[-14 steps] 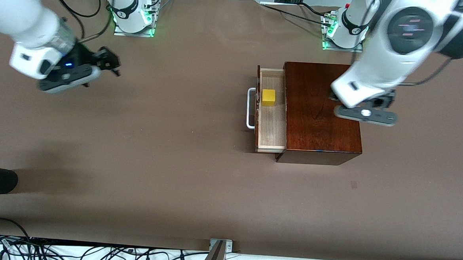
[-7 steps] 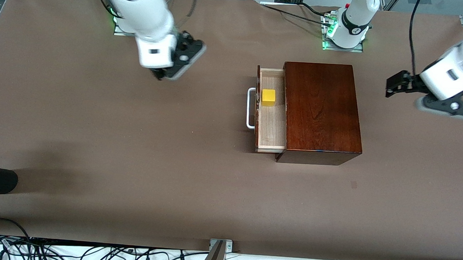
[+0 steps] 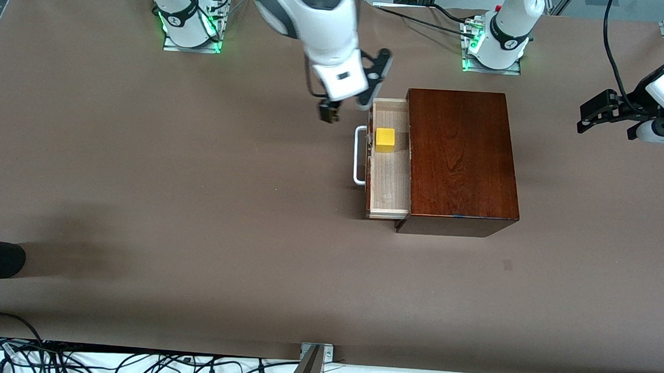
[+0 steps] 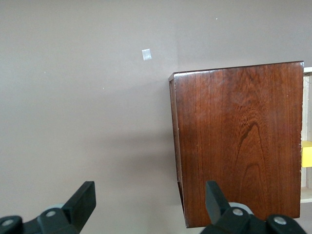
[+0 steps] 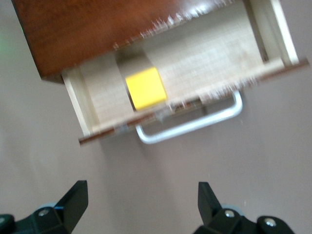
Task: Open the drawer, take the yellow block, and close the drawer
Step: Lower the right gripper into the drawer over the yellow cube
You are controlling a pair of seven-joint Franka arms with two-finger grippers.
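Mahogany box, drawer pulled open toward the right arm's end; yellow block inside. Right gripper over the table beside the handle, spread wide, empty. Left gripper likewise, waiting.

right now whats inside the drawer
Only the yellow block shows, on the pale floor of the open drawer. The part inside the wooden box is covered.

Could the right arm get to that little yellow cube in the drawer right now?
Probably yes. The drawer is pulled out, the yellow block lies uncovered in it, and the open right gripper hangs beside the drawer's front.
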